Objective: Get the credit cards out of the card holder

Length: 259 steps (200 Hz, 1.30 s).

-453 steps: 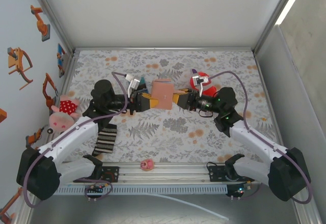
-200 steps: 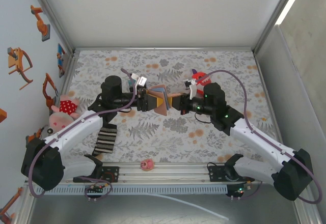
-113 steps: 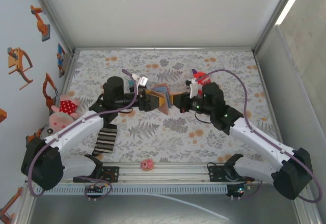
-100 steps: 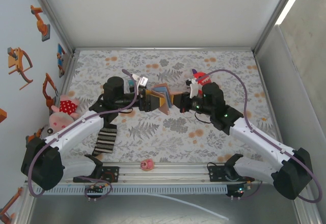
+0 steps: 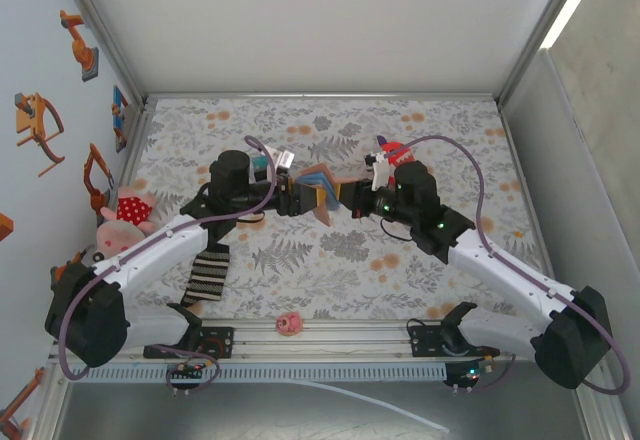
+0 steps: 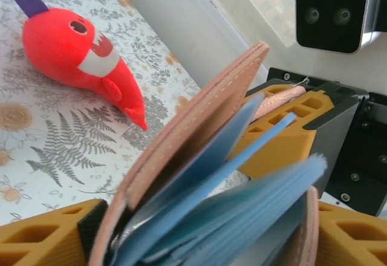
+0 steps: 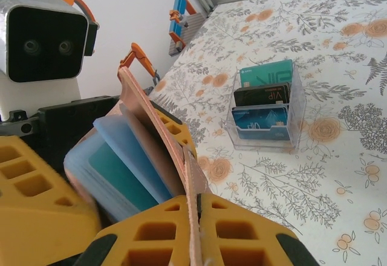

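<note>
Right hand [image 7: 193, 211] clenched on card holder [image 5: 318, 194] flap, above surface ctr; left hand [image 5: 294, 198] straddles it, can't tell if gripping. Pinch blue cards [image 6: 242, 211] only, pull straight.

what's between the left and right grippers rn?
The card holder, fanned open, spans the gap between the left gripper and the right gripper; the top external view shows it.

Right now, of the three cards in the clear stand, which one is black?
The middle card in the clear stand: it sits between the teal card above and the blue card below in the right wrist view.
</note>
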Motion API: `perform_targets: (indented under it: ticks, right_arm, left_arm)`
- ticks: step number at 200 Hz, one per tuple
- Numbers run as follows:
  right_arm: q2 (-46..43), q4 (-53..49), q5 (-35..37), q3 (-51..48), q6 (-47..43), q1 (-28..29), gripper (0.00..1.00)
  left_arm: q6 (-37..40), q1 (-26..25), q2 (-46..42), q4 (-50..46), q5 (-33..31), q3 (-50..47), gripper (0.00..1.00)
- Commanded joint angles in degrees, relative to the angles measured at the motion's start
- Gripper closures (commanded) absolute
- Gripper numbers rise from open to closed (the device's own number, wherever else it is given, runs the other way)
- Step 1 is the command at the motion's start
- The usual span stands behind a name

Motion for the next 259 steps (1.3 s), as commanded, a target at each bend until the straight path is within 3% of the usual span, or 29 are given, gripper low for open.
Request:
perform_targets:
  ticks: [1,25,55,80,115,196,259]
  right_arm:
    - [-0.2,2.2,1.4,1.9,0.5,0.4,1.0]
    - [-0.7,1.9,1.3,1.6,0.1,0.4,1.0]
    - [-1.7,0.3,-1.0,1.9,-2.8,0.3,1.0]
    - [-3.5,-1.1,-4.3,1.8,-6.3,0.3,0.8]
    - [-4.9,-1.1,-6.4,1.2,-8.2,0.2,0.7]
    - [-8.1,1.3,-7.9,-1.7,-7.3,-1.7,0.77]
    - [-7.1,4.4,-12.8,-2.9,-6.1,-2.1,0.7]
  left_arm:
    - [0.4,-0.7,-0.8,-0.2,-0.2,2.2,0.34]
    - [0.9,-0.6,-1.4,-1.5,-0.9,2.9,0.5]
    - [1.3,-0.6,-2.2,-2.3,-0.5,3.2,0.58]
    - [1.6,-0.5,-3.2,-2.3,0.9,3.2,0.6]
    - [1.6,-0.4,-4.0,-1.4,6.4,3.6,0.67]
    - [1.0,-0.4,-7.1,2.1,13.2,2.2,0.79]
    - [2.5,-0.4,-9.1,1.0,14.2,2.0,0.85]
